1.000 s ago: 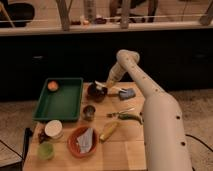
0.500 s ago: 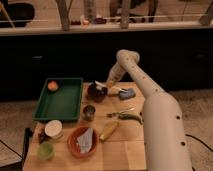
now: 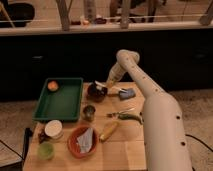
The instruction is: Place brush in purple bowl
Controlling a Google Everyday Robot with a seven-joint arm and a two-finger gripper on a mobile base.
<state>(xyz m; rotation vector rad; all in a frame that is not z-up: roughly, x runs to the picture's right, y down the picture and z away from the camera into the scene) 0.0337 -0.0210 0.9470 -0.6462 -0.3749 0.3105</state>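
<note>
1. The gripper (image 3: 106, 85) hangs at the far middle of the table, right over the far right rim of the purple bowl (image 3: 95, 93). Whether it is grasping or has released cannot be told.
2. A pale, slim shape, apparently the brush (image 3: 99, 84), shows at the gripper's tip, above the bowl's far edge.
3. The white arm (image 3: 150, 100) rises from the near right, bends at an elbow far above the table and slopes down left to the bowl.
4. Just right of the bowl lies a blue sponge (image 3: 126, 93).
5. Nearer are a metal cup (image 3: 89, 111), a green pepper (image 3: 129, 117) and a yellow object (image 3: 109, 131).
6. At the near edge an orange-red dish (image 3: 72, 145) holds a grey cloth (image 3: 86, 140).
7. A green tray (image 3: 60, 102) on the left holds an orange fruit (image 3: 52, 85); nearer are a white cup (image 3: 53, 128) and a green cup (image 3: 45, 150).
8. All rest on a light wooden table (image 3: 120, 150).
9. A dark wall (image 3: 50, 55) runs behind it, and speckled floor (image 3: 197, 110) lies to the right.
</note>
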